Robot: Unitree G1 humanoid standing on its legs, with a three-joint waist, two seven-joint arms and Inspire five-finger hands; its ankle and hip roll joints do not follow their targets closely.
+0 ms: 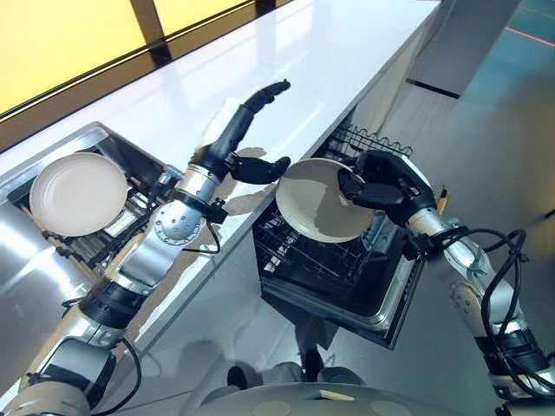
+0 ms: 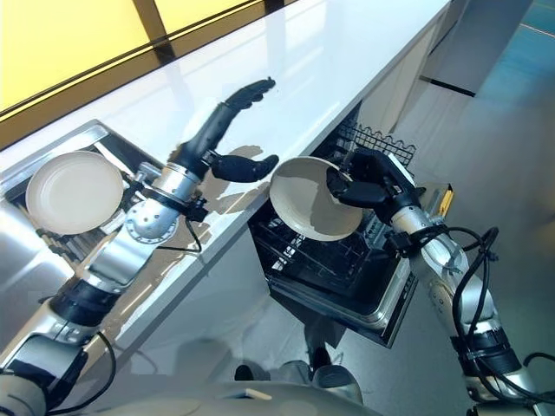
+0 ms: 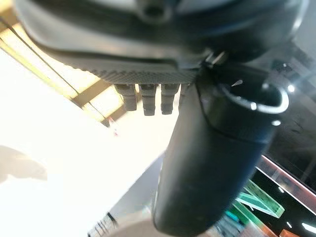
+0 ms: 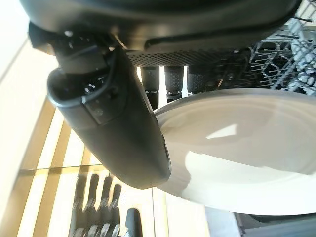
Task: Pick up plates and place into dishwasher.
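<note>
My right hand (image 1: 381, 184) is shut on the rim of a white plate (image 1: 317, 201), thumb on its inner face, and holds it tilted above the open dishwasher (image 1: 334, 260). The same plate (image 4: 237, 148) shows past the thumb (image 4: 113, 123) in the right wrist view. My left hand (image 1: 247, 143) hovers open over the white counter (image 1: 329, 61), fingers straight, its thumb close to the plate's left edge but apart from it. A second white plate (image 1: 78, 192) rests in the sink rack at far left.
The dishwasher's black wire rack (image 1: 368, 143) stands pulled out below the counter edge. A steel sink (image 1: 26, 260) sits at the left end of the counter. A yellow-lit window band (image 1: 69, 35) runs behind. Grey floor (image 1: 486, 130) lies to the right.
</note>
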